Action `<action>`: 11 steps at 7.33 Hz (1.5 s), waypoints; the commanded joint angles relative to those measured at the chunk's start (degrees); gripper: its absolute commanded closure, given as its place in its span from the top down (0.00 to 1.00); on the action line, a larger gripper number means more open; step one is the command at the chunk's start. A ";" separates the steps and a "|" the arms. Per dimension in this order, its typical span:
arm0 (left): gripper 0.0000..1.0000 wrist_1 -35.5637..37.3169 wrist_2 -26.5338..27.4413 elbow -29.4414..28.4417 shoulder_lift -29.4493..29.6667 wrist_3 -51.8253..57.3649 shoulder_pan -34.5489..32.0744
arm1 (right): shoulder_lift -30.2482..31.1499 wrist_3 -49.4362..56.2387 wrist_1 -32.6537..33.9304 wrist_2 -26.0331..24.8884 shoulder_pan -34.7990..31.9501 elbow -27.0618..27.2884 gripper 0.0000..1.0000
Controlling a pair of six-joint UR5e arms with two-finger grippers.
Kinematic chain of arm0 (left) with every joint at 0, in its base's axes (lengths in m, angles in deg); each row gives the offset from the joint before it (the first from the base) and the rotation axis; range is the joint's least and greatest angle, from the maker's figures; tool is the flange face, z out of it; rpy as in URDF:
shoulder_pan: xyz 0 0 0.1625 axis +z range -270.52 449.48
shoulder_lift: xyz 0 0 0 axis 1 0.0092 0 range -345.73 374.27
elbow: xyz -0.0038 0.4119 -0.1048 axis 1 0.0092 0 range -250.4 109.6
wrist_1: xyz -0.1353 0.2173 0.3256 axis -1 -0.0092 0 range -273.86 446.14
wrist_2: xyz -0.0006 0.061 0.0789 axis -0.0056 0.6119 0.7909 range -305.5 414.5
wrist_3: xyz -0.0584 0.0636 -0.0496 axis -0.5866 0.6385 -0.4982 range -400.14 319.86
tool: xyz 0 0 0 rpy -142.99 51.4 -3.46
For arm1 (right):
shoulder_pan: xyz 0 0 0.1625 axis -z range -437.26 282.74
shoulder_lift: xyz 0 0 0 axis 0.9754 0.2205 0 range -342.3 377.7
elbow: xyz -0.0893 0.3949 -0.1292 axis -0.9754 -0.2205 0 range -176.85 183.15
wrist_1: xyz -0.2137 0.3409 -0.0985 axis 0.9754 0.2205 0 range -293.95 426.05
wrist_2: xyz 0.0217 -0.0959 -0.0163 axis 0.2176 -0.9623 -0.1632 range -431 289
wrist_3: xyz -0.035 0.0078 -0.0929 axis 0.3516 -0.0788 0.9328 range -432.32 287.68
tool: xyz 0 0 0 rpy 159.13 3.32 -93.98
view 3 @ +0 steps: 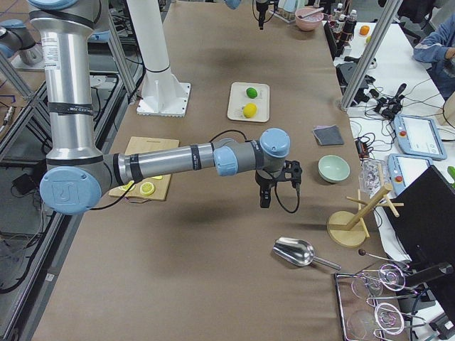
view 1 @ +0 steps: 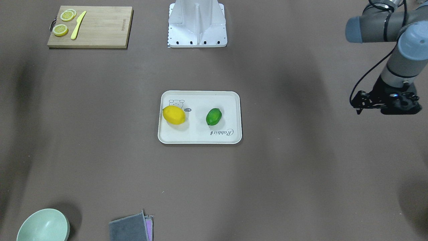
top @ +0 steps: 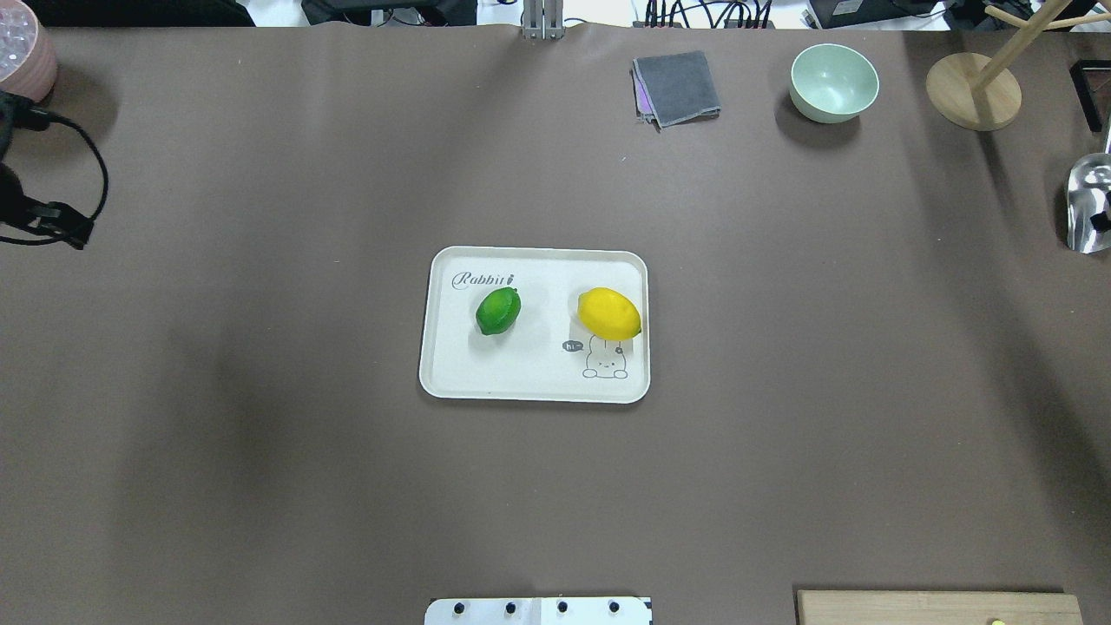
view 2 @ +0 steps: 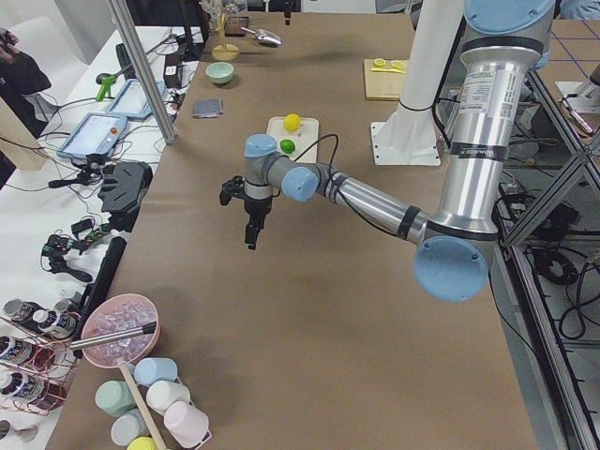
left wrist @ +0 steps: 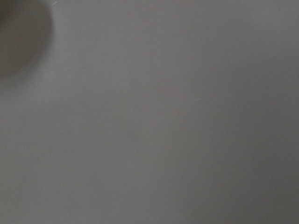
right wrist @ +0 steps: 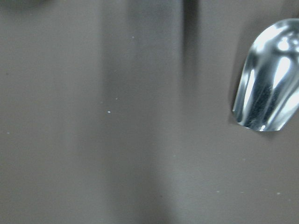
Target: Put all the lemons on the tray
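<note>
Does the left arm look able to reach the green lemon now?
Probably yes. The left pincer hangs off to one side, and nothing stands between it and the green lemon, which lies uncovered on the tray.

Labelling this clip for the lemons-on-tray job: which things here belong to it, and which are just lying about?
Job: yellow lemon, green lemon, tray.
Lying about: cutting board, lemon slices, knife, bowl, cloth, metal scoop.
</note>
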 commanded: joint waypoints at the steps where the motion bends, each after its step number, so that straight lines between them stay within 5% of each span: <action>1: 0.99 -0.67 -6.33 -2.21 -6.68 13.66 -11.95 | -0.69 6.61 0.21 0.28 -5.52 -5.32 0.99; 2: 0.99 -0.67 -11.69 -2.40 -10.27 19.82 -17.49 | -0.69 6.61 0.30 0.46 -6.66 -6.03 1.00; 4: 0.99 -0.67 -13.23 -3.80 -11.70 26.99 -25.60 | -0.43 7.13 0.30 -0.32 -7.03 -6.48 1.00; 6: 0.99 -0.67 -19.36 -3.80 -13.11 27.09 -28.33 | -0.08 7.05 0.38 -0.50 -7.11 -6.22 1.00; 11: 0.99 -1.63 -19.04 -4.07 -13.21 26.83 -28.53 | 2.38 7.22 2.85 -0.85 -7.11 -4.20 1.00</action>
